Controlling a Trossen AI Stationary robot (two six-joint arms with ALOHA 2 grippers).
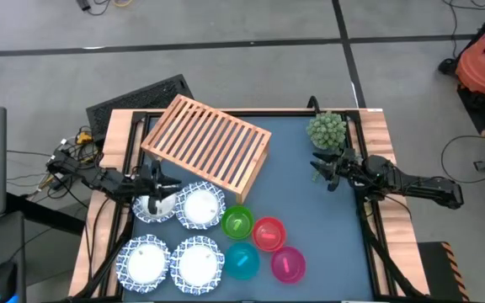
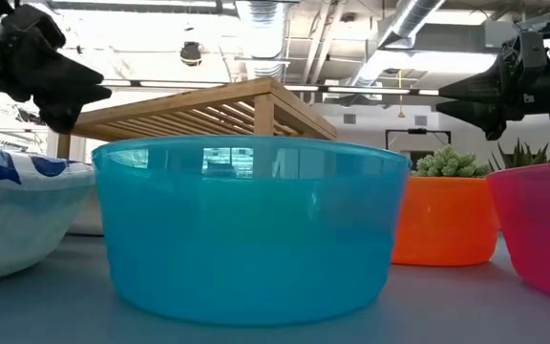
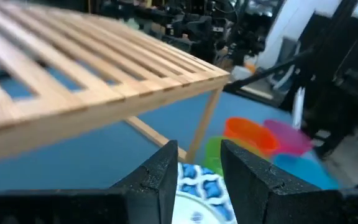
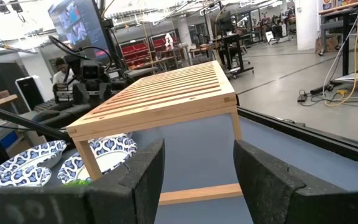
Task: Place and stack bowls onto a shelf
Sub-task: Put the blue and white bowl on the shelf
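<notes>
From above, the shelf (image 1: 206, 143) stands slightly askew on the far left part of the blue counter (image 1: 310, 219). Four white bowls with blue rims sit in front of it: one (image 1: 153, 204) directly under the left end effector (image 1: 155, 192), a second (image 1: 200, 206) just beside it, and two more (image 1: 144, 260) (image 1: 198, 262) at the near edge. The green bowl (image 1: 237, 223), red bowl (image 1: 268, 233), teal bowl (image 1: 242, 260) and magenta bowl (image 1: 288, 264) cluster to their right. The right end effector (image 1: 324, 171) hangs near the small plant (image 1: 326, 130) at the far right, well apart from the bowls.

At counter level, the teal bowl (image 2: 251, 225) fills the foreground, a patterned bowl (image 2: 17, 215) at one side, the magenta bowl (image 2: 540, 225) at the other, the shelf (image 2: 208, 107) behind.

The left wrist view shows the fingers (image 3: 160, 177) part open above a patterned bowl; the end effector (image 3: 199, 163) is not grasping it. The shelf (image 3: 92, 74) rises just beyond.

The right wrist view shows that end effector (image 4: 197, 163) released, fingers (image 4: 138, 171) spread with nothing between them, facing the shelf (image 4: 160, 93) and three patterned bowls (image 4: 23, 165) (image 4: 107, 152).
</notes>
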